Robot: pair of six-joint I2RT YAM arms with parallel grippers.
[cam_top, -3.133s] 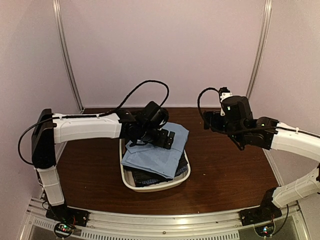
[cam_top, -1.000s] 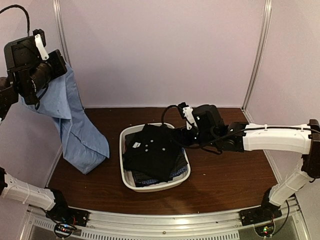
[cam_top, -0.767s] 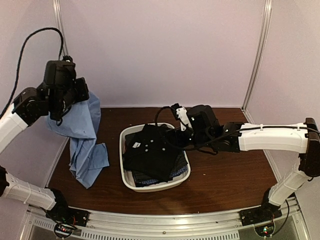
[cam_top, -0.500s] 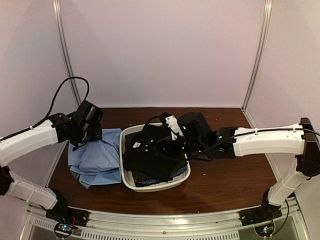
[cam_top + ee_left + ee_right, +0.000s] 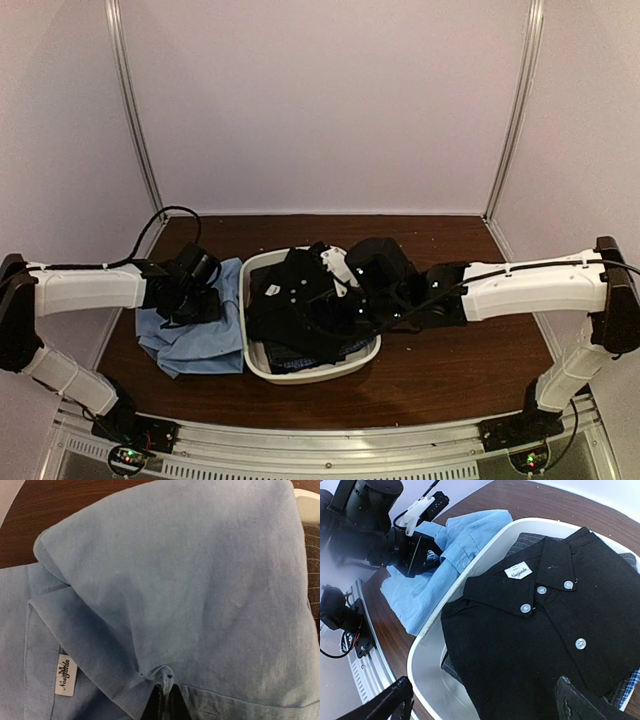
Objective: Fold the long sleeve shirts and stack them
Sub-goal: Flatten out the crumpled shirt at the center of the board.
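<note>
My left fingers [image 5: 161,705] are pinched shut on a bunched fold of the light blue shirt [image 5: 175,580]. That shirt lies crumpled on the table [image 5: 450,350] just left of the white tub [image 5: 300,375], with one edge touching the tub's rim. My right fingers [image 5: 582,702] are spread wide apart over the right half of the tub, holding nothing. Inside the tub the black shirt [image 5: 555,630] lies on top, buttoned, its white collar label showing.

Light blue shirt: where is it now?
Top external view: the light blue shirt lies bunched on the table, left of the white tub and right beside it, with the left claw pinching it.
</note>
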